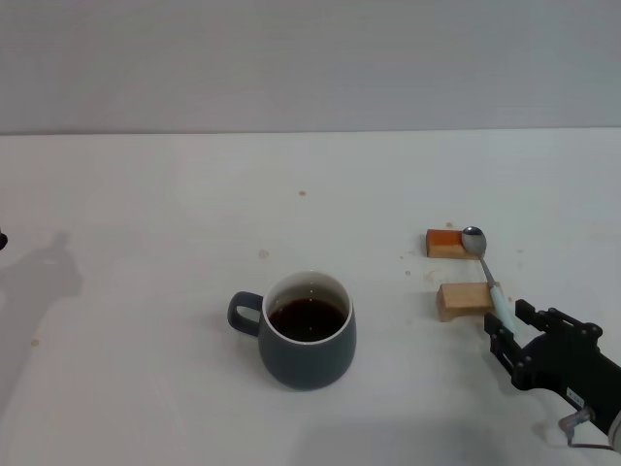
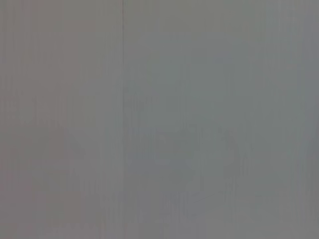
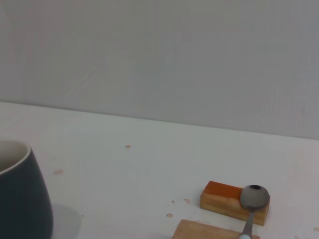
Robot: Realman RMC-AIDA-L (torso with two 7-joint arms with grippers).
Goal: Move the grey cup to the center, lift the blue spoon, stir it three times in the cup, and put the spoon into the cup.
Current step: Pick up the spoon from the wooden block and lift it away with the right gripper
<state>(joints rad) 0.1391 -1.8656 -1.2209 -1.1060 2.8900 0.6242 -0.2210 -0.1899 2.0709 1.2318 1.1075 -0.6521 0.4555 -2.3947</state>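
Right claw [image 1: 506,323] sits apart around the blue spoon's [image 1: 482,260] handle tip; left claw stays unseen.

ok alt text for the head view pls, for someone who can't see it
A grey cup holding dark liquid stands mid-table, handle to the robot's left. To its right, the blue spoon lies across two wooden blocks, with the right gripper open around the handle's end.
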